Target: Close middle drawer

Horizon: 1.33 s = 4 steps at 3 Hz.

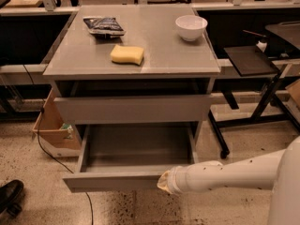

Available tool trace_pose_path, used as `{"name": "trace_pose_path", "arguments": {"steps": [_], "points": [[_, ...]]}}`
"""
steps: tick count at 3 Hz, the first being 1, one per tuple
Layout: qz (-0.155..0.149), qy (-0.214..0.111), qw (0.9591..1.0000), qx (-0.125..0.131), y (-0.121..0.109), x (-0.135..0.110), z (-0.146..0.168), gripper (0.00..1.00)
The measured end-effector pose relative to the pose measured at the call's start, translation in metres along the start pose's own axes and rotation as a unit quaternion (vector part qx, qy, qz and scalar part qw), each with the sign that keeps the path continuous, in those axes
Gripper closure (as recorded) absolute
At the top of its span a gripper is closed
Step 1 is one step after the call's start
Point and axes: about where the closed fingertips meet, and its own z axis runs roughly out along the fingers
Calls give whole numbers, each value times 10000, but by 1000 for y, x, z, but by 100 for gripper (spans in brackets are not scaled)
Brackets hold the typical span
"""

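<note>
The middle drawer (133, 149) is pulled far out of the grey cabinet, low in the camera view. Its grey box inside is bare, with low side walls. Its plain flat front panel (110, 182) faces me. My gripper (164, 182) is at the end of the white arm that reaches in from the right. It sits at the right part of that front panel, on its outer face. Above it is the taller grey drawer front (131, 108).
On the cabinet top (154, 60) lie a yellow sponge (127, 54), a dark snack bag (103, 26) and a white bowl (191, 27). A cardboard box (52, 128) stands on the floor at the left, and a black stand (253, 62) at the right. A black shoe (9, 196) is at the lower left.
</note>
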Motion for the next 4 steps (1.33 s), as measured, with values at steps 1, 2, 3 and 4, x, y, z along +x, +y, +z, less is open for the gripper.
{"name": "trace_pose_path", "arguments": {"steps": [1, 2, 3, 4], "points": [[-89, -29, 9998, 171, -17, 2, 4, 100], [-241, -74, 9989, 390, -46, -2, 5, 100], [-335, -366, 9965, 667, -90, -22, 20, 100], [-335, -365, 9965, 668, -90, -22, 20, 100]]}}
